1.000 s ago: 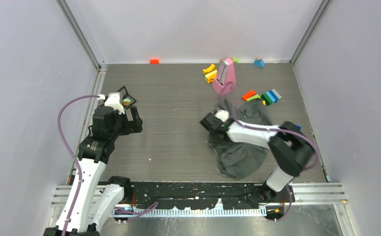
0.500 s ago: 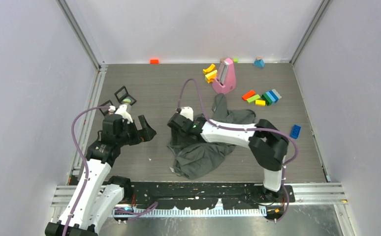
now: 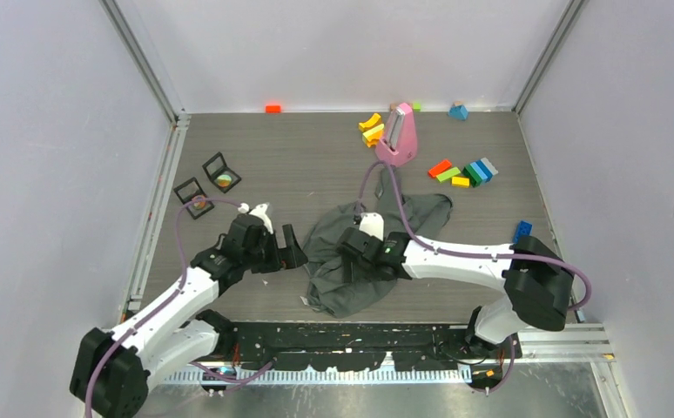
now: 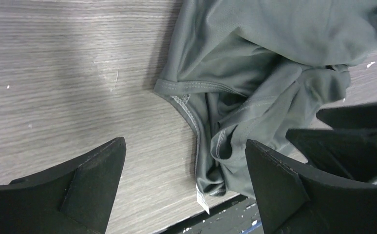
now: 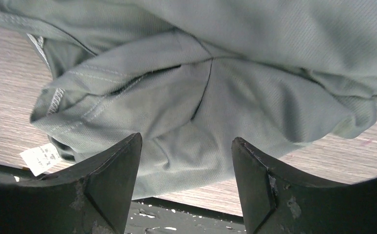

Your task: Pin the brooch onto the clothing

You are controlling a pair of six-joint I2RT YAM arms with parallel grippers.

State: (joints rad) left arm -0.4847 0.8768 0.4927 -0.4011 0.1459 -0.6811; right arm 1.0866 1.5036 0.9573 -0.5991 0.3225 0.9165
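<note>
The clothing (image 3: 360, 292), a dark grey T-shirt, lies crumpled near the table's front edge, just right of the middle. Its hem and white label (image 4: 202, 202) reach the table edge. My right gripper (image 3: 351, 261) hovers over the shirt's middle, open, with only fabric (image 5: 225, 73) below its fingers (image 5: 186, 139). My left gripper (image 3: 283, 258) sits low just left of the shirt, open wide, facing its stitched edge (image 4: 185, 142). The brooch looks to be the small round coloured piece in an open black box (image 3: 223, 180) at the back left.
A second black box (image 3: 196, 202) with an orange piece sits beside the first. A pink stand (image 3: 397, 139), yellow blocks (image 3: 371, 129) and a row of coloured blocks (image 3: 468, 171) lie at the back right. A blue block (image 3: 522, 232) is at the right.
My right gripper dragged the shirt leftward towards the middle, then opened and let it go. My left arm swung from the black boxes down to the shirt's left side.
</note>
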